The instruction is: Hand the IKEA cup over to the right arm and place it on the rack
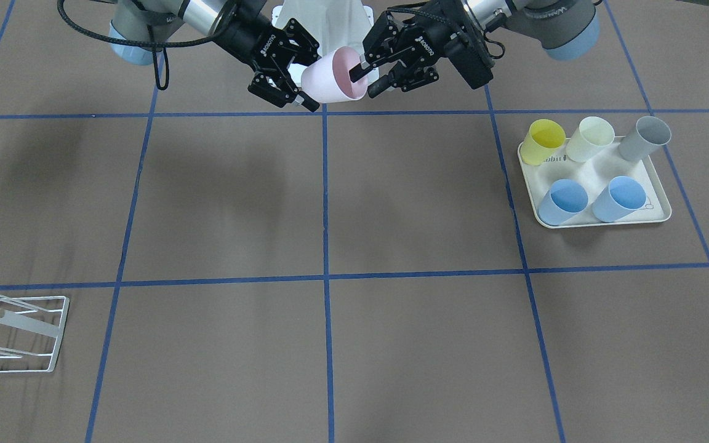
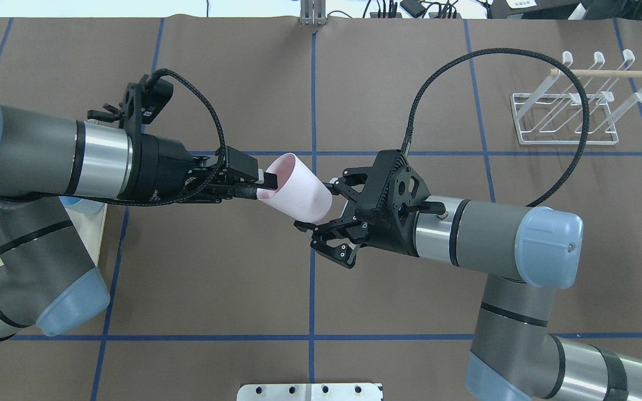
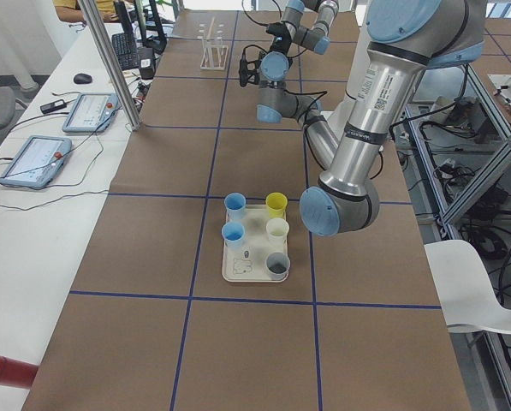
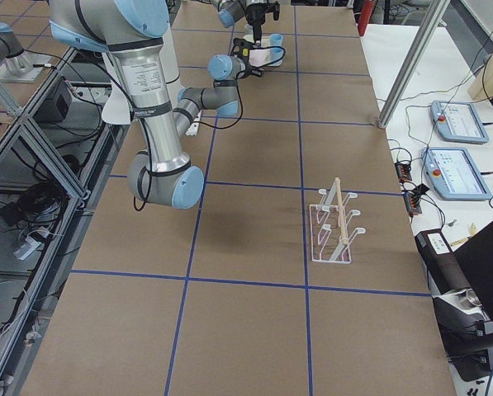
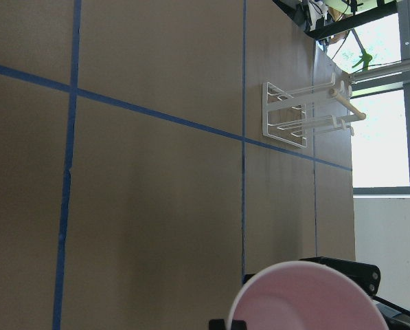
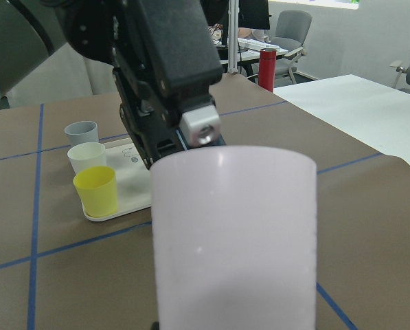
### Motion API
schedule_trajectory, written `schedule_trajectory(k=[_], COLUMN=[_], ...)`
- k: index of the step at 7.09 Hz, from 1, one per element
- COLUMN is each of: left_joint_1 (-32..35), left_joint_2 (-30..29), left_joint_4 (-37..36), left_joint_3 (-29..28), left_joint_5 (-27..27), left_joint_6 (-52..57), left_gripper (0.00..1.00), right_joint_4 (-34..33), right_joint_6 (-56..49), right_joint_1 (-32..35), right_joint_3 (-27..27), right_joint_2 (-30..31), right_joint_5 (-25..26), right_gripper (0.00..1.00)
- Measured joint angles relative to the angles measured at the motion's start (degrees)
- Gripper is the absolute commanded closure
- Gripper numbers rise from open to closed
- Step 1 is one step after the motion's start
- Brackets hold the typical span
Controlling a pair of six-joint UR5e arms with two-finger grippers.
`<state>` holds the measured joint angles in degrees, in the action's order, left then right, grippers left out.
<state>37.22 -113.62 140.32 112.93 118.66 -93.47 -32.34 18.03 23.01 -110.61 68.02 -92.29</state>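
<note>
Pink IKEA cup [image 2: 298,189], mid-air above table centre, between both grippers.
Clamped at rim by left gripper [image 2: 259,186], one finger inside; base gripped between wide-spread jaws of right gripper [image 2: 314,204]. White wire rack [image 2: 572,111] far right on table, well apart; cream tray [image 1: 600,163] at left.

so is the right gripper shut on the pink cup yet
Yes, shut on it: the right gripper has fingers closed on either side of the pink cup; left gripper pinches its rim.
</note>
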Motion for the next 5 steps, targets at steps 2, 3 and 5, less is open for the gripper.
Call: schedule_trajectory(k=[2,3,5], left_joint_1=[0.93,1.77,4.45], left_joint_2=[0.39,1.64,6.84], left_joint_4=[-0.32,-0.57,-1.03], left_joint_3=[1.05,1.62,3.03], left_joint_5=[0.33,0.5,0.59], left_joint_6=[0.56,2.44,9.86], left_gripper=[0.0,0.0,0.0], right_joint_4=[-0.23,-1.82,-12.37], right_joint_6=[-0.03,-0.07,-0.27], right_joint_1=[0.5,1.97,8.72], right_joint_3=[0.06,-0.05,-0.96], right_joint_2=[0.09,0.38,0.83], right_joint_5=[-0.26,-1.21,-7.67], right_gripper=[0.5,0.59,0.61])
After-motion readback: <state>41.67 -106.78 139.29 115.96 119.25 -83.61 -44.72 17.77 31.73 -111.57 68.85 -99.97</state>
